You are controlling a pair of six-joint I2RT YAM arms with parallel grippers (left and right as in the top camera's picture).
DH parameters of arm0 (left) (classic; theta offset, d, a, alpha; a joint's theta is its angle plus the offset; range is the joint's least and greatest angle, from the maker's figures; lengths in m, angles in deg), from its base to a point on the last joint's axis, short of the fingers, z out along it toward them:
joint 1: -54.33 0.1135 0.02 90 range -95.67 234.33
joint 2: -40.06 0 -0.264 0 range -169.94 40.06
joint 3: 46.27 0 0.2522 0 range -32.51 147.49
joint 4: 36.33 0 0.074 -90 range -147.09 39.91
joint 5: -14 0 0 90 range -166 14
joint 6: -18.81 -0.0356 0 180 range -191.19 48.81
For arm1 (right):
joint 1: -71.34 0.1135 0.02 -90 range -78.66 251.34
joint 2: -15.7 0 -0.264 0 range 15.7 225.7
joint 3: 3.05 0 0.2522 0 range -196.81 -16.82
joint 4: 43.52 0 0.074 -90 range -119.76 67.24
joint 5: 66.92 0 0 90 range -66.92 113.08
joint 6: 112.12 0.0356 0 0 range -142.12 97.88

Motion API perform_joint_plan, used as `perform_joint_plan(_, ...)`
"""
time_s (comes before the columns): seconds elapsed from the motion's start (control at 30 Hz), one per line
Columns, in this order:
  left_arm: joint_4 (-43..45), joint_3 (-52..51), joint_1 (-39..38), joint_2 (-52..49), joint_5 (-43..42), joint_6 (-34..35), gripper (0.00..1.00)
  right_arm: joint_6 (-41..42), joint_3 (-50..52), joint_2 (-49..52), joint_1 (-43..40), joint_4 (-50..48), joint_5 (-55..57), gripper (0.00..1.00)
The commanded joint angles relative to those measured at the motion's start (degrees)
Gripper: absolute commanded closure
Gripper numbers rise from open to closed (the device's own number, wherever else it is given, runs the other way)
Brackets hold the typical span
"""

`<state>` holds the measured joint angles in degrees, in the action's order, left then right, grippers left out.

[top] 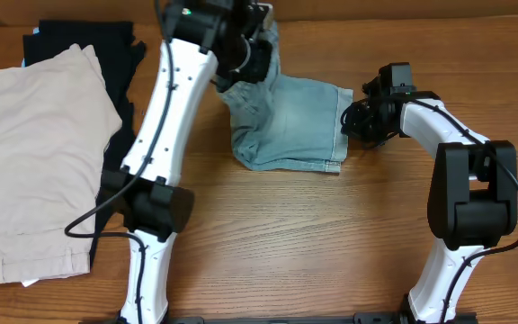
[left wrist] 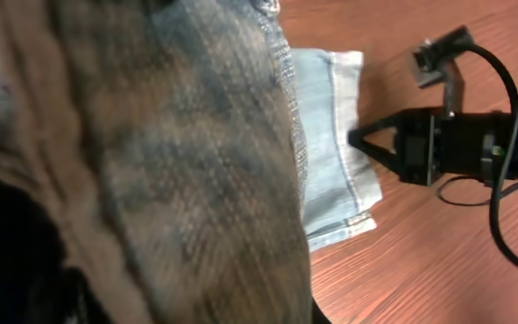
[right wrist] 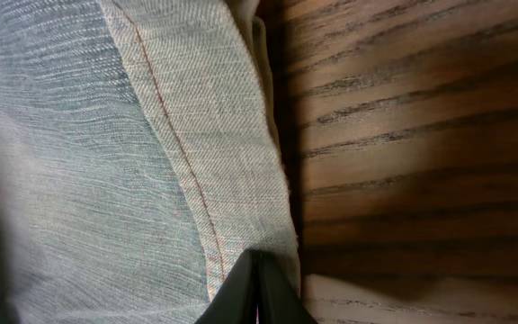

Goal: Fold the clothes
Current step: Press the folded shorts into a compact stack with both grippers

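— What lies around them?
— Beige shorts (top: 34, 153) on a black garment (top: 88, 40), well apart from both claws; the left arm (top: 165, 117) stands between.
— The denim shorts (top: 299, 121)?
— Faded light blue with a stitched hem, on the table (top: 286, 234). One end rises bunched into the left claw (top: 252, 63), clamped on it. The right claw (right wrist: 257, 274), pinched to a point, touches the opposite hem.

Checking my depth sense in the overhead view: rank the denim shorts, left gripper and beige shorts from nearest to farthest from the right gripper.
From the right gripper:
1. denim shorts, hem right at its fingertips.
2. left gripper, upper middle, holding the shorts' raised end.
3. beige shorts, far left side.
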<state>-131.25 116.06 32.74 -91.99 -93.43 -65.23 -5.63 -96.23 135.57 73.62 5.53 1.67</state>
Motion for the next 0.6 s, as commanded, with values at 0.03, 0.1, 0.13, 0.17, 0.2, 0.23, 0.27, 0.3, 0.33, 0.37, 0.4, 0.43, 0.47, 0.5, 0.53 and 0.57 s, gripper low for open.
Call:
perform_joint_plan(0.03,1.5,1.9,-3.5,-4.1,-3.0,1.4,0.83,0.2,-1.2,1.1,0.2,-0.3,1.0,0.96)
perform_joint_plan(0.1,2.2,1.9,-4.7,-5.7,-3.1,1.4,0.54,0.2,-1.2,1.1,0.2,-0.3,0.9,0.95)
perform_joint_plan(0.13,2.3,1.9,-5.2,-6.3,-3.3,1.5,0.43,0.2,-1.2,1.1,0.2,-0.4,0.9,0.93)
perform_joint_plan(0.17,2.5,1.9,-5.6,-6.8,-3.6,1.9,0.37,0.2,-1.2,1.1,0.2,-0.5,0.8,0.92)
perform_joint_plan(0.2,3.0,1.9,-6.3,-7.6,-4.5,2.3,0.3,0.3,-1.2,1.1,0.2,-0.8,0.4,0.92)
perform_joint_plan(0.23,3.6,1.9,-6.9,-8.2,-5.6,2.3,0.25,0.3,-1.3,1.1,0.0,-1.0,-0.4,0.93)
perform_joint_plan(0.27,4.3,1.9,-7.4,-8.7,-6.6,2.3,0.21,0.2,-1.6,1.0,-0.3,-1.0,-1.8,0.94)
perform_joint_plan(0.3,5.0,1.9,-7.8,-9.0,-7.3,2.3,0.21,0.2,-2.1,0.9,-0.8,-0.8,-3.4,0.96)
perform_joint_plan(0.33,5.8,1.9,-8.1,-9.3,-7.8,2.3,0.19,0.2,-2.7,0.7,-1.4,-0.5,-4.9,0.96)
perform_joint_plan(0.37,6.3,1.9,-8.4,-9.4,-7.8,2.3,0.18,0.2,-3.4,0.3,-2.2,0.0,-6.6,0.96)
perform_joint_plan(0.4,6.8,1.9,-8.5,-9.4,-7.7,2.2,0.18,0.2,-4.2,-0.2,-3.0,0.6,-7.9,0.96)
perform_joint_plan(0.43,7.2,1.9,-8.6,-9.3,-7.7,2.2,0.17,0.2,-5.2,-1.0,-4.2,1.6,-9.0,0.96)
perform_joint_plan(0.47,7.4,2.0,-8.6,-9.1,-7.7,2.2,0.17,0.2,-6.0,-1.9,-5.3,2.6,-9.5,0.96)
perform_joint_plan(0.5,7.4,2.0,-8.5,-8.9,-7.7,2.2,0.16,0.2,-6.6,-2.7,-6.2,3.5,-9.8,0.96)
perform_joint_plan(0.53,7.4,2.0,-8.2,-8.7,-7.7,2.2,0.16,0.2,-7.4,-3.8,-7.3,4.6,-9.8,0.96)
perform_joint_plan(0.57,7.3,2.1,-7.8,-8.3,-7.7,2.2,0.16,0.2,-7.8,-4.7,-8.0,5.3,-9.8,0.96)
